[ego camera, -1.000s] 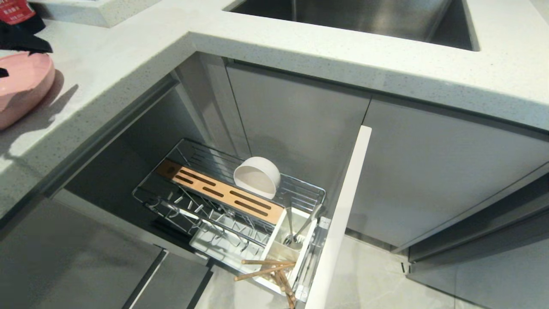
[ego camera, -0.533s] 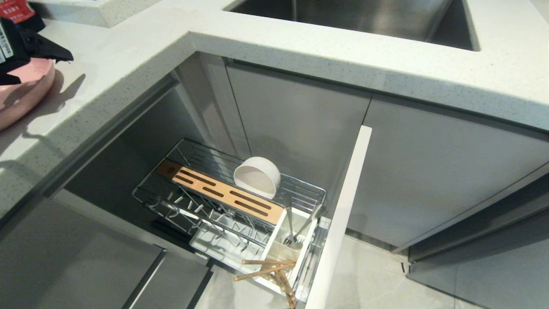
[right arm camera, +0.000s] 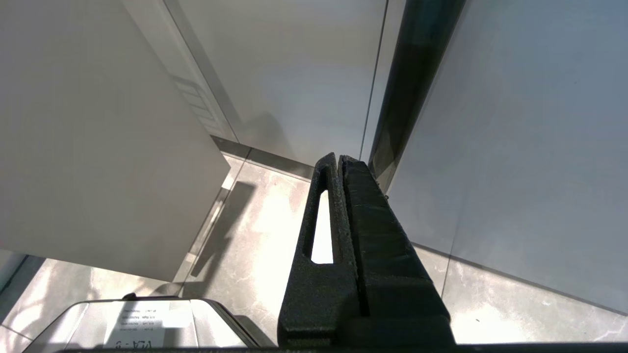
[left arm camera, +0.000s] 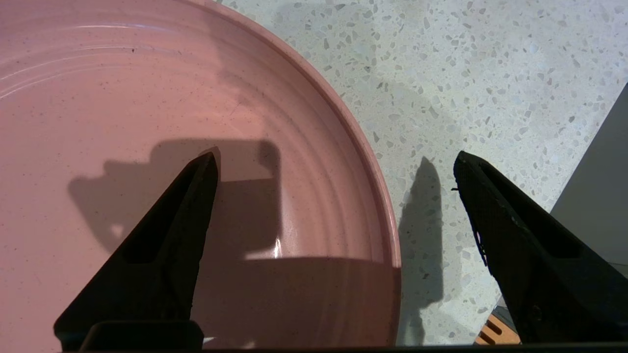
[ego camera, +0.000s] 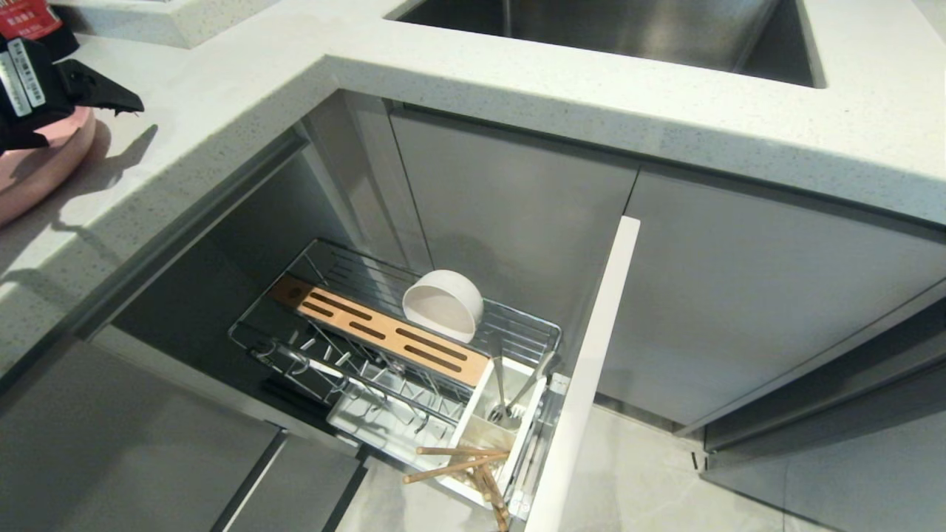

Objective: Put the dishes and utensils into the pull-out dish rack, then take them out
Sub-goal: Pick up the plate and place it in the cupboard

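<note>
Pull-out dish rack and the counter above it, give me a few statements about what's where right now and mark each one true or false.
1. The white bowl sits in the pull-out dish rack. True.
2. The pink plate stands between the rack's prongs. False: it lies on the countertop.
3. The left gripper is open, one finger over the plate and one over the countertop. True.
4. The chopsticks lie on the countertop beside the plate. False: they are in the white utensil caddy at the rack's front.
5. The right gripper is shut and holds nothing. True.
6. The rack is pushed into the cabinet. False: it is pulled out.
</note>
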Available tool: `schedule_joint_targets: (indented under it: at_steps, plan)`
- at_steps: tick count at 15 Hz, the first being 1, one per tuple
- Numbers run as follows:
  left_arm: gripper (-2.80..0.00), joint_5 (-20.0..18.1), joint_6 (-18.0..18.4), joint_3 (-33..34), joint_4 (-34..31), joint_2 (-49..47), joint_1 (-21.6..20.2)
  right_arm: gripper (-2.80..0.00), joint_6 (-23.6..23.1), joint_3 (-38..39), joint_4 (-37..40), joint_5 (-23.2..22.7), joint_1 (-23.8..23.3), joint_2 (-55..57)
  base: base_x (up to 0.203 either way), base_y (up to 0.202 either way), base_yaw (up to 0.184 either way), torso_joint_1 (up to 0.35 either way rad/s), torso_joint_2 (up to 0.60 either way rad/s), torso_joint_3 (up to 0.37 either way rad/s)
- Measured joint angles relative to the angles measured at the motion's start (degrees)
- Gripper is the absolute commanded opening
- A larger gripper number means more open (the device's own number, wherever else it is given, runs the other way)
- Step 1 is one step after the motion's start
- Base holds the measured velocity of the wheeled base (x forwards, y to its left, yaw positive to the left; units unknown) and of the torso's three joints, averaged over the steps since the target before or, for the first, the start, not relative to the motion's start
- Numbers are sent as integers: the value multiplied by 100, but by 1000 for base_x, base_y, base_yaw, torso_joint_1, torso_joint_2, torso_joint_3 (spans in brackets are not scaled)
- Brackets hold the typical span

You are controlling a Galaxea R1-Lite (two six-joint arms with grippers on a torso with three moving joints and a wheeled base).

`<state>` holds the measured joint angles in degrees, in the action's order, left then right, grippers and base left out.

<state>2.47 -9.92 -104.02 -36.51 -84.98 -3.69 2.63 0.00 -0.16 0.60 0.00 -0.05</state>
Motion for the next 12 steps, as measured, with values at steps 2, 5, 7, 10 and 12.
schedule_joint_targets:
  at_steps: [2, 5, 7, 10, 12]
  plan:
    - [0, 19, 0, 2, -9, -7, 9, -280, 0, 0, 0, -2, 0, 2, 0, 0, 0, 0, 0, 0]
    - [0, 38, 18, 38, -6, -7, 11, -280, 0, 0, 0, 0, 0, 2, 0, 0, 0, 0, 0, 0]
    - [-280, 48, 108, 114, -26, -2, 12, -280, 0, 0, 0, 0, 0, 1, 0, 0, 0, 0, 0, 0]
    - [-280, 100, 235, 163, -122, 15, 17, -280, -1, 0, 0, 0, -2, 0, 0, 0, 0, 0, 0, 0]
    - [-280, 100, 233, 177, -174, 25, 26, -280, 0, 0, 0, 2, 0, 2, 0, 0, 0, 0, 0, 0]
